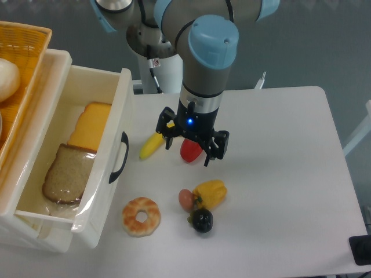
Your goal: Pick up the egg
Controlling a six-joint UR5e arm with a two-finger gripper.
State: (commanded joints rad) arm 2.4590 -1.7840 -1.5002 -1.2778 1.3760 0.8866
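Overhead, the gripper (192, 148) hangs above the white table (278, 174) with its two black fingers (215, 152) spread well apart and nothing between them; it is released and grasps no object. Directly under it, partly hidden by the fingers, sits a shiny red round fruit (190, 150); whether the fingertips touch that fruit cannot be told from this view. A blue light glows on the wrist just above the fingers.

Nearer the camera than the gripper lies the egg (185, 199), small and pinkish-tan, resting on the table; it touches or very nearly touches the yellow bell pepper (211, 193) on its right side. Just below the pepper sits a black round fruit (203, 220), close to both. The egg is apart from the gripper, with bare table between them.

To the left of the egg lies a ring-shaped doughnut (141, 216); a banana (151, 146) lies just left of the gripper. Further left stands a white open drawer (119, 110) holding a slice of brown bread (65, 174) and a yellow slice (91, 125) behind it; a wicker basket (29, 40) sits on the unit above, with a white round bun (8, 79) inside it.
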